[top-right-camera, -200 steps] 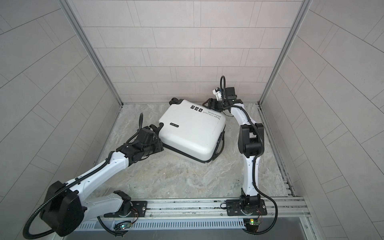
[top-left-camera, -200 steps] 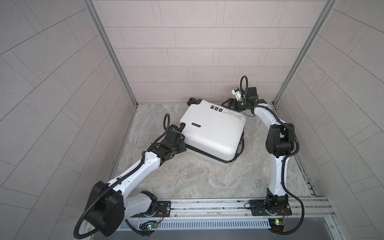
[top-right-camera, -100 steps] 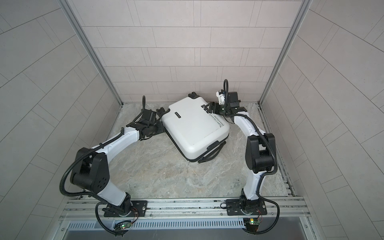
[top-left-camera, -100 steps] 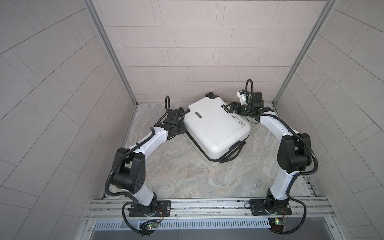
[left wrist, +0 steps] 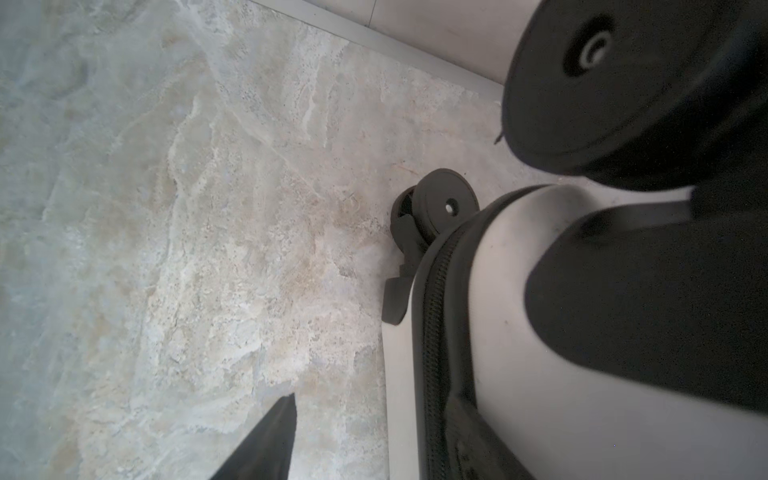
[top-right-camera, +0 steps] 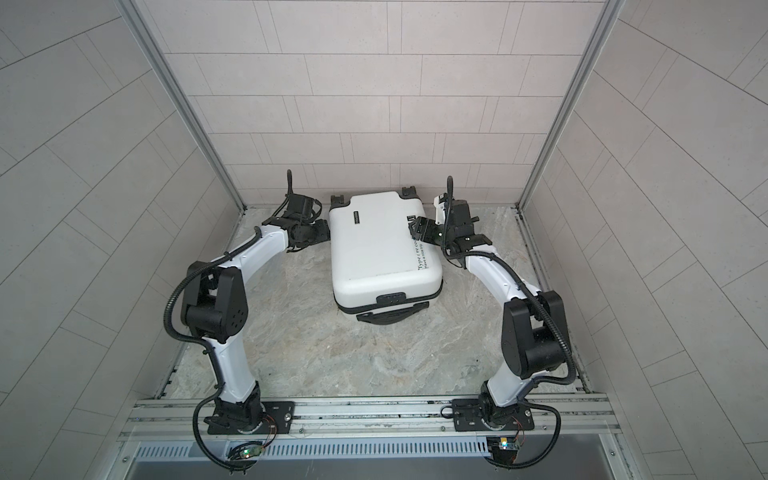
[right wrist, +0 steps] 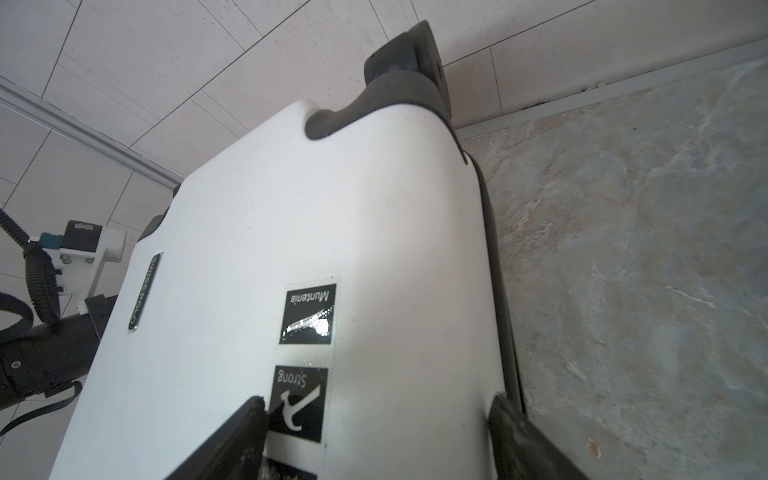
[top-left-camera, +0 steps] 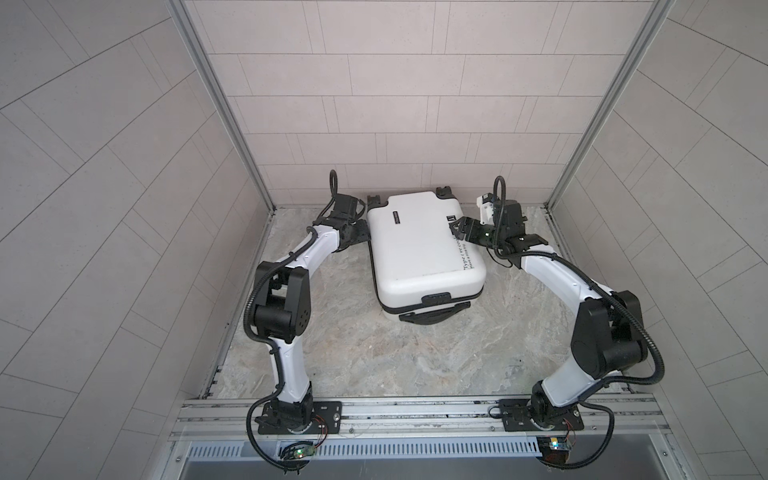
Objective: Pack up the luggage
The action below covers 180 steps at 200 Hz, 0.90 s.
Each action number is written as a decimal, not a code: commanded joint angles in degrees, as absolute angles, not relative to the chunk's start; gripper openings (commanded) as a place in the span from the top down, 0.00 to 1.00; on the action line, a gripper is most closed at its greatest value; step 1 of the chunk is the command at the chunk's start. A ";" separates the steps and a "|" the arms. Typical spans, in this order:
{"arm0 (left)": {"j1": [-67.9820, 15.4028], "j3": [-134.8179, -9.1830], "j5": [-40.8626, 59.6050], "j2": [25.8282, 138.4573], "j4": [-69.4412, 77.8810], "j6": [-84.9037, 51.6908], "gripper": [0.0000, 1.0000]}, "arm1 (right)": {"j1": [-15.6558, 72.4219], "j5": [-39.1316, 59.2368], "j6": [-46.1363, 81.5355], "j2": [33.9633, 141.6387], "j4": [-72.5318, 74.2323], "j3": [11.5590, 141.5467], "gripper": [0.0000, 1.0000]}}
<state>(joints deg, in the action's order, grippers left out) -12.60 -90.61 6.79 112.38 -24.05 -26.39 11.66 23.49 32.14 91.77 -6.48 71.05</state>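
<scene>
Near edge: aluminium base rail carrying both arms. Past it is a mottled grey-beige stone-look floor.

The small white hard-shell suitcase lies flat and shut on that floor, between the two pincers. Its black carry handle faces the rail and its black spinner wheels sit by the back wall.

Left pincer: released, jaws part-spread. One finger lies against the shell's rounded side; the other finger hangs free over the floor.

Right pincer: released, jaws wide, astride the opposite long edge. One finger is on the top face and one is beside the black zip band.

Writing:
- Just ahead of the right pincer is a black square sticker reading "Strong".
- Beyond it is a second black sticker reading "Muntenia".
- A third sticker, between the fingers, is cut off and unreadable.
- A narrow dark badge toward the left pincer seems to read "SWISS POLO".
- Black script on the rail side of the right pincer has "Have a nice trip" legible. The larger line begins "Type"; the rest is too small.

Room: beige tiled walls on three sides.

Hidden: the suitcase interior. The left wrist view is blurred at close range.
</scene>
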 commanded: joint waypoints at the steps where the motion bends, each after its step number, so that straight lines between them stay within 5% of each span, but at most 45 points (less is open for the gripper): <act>1: -14.87 -94.37 13.40 114.94 -22.94 -25.62 0.37 | 15.82 27.69 33.07 90.48 -12.84 68.39 0.15; 71: -13.16 -91.32 12.73 108.66 -23.17 -25.49 0.36 | 11.76 19.78 25.59 86.49 -26.33 74.16 0.10; 180: -12.83 -61.13 14.93 72.04 -21.69 -27.65 0.24 | 9.23 0.32 29.50 65.61 -37.59 64.50 0.00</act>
